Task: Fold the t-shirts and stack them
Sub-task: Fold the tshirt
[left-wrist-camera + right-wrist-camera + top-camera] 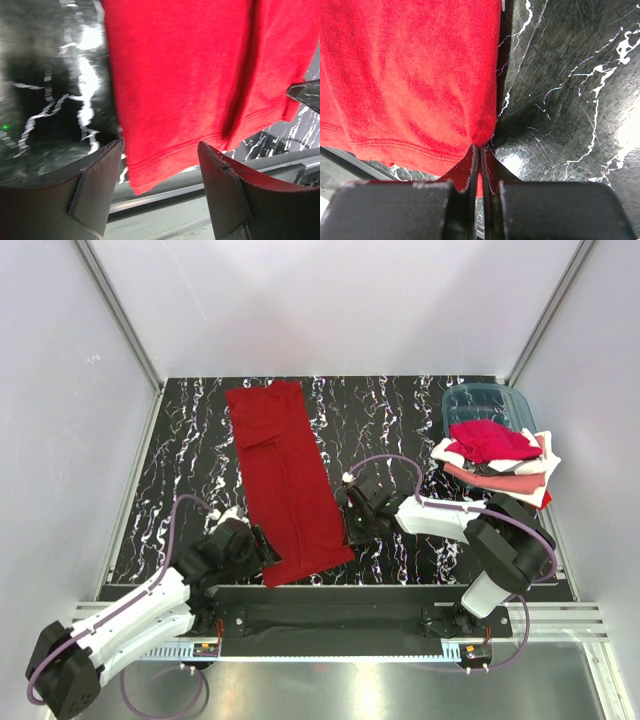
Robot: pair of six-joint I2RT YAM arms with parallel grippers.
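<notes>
The right gripper (480, 161) is clenched on the side edge of the long folded deep red cloth t-shirt (285, 480), which lies centre-left in the top view. The left gripper (160, 150) gapes astride its hem corner. The shirt looks limp and light, best pinched at both hem corners.

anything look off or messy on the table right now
The long red t-shirt lies slanted on the table, not square to its edges. At right, the pile of shirts is a loose heap overlapping the near end of the teal bin. Nothing looks damaged.

Overhead view, 2 wrist close-ups (sharing shirt (285, 480)).
</notes>
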